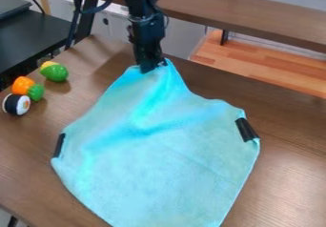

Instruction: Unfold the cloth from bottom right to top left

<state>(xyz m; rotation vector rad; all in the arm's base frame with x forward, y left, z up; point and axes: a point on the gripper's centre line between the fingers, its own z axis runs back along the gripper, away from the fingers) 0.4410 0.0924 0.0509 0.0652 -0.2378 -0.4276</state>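
The black gripper (pixel 151 67) hangs at the top centre, pointing down, with its tips at the far corner of the light blue cloth (pixel 166 159). That corner is raised to a peak between the fingers, which are closed on it. Folds run down from the peak toward the middle. The rest of the cloth lies spread over the brown table down to the bottom edge of the view. Black strips mark its left and right corners.
On the table (pixel 290 149) at the left are a green and yellow toy (pixel 55 72), an orange and green toy (pixel 26 87) and a toy sushi roll (pixel 16 104). A wooden shelf (pixel 255 18) runs behind the table.
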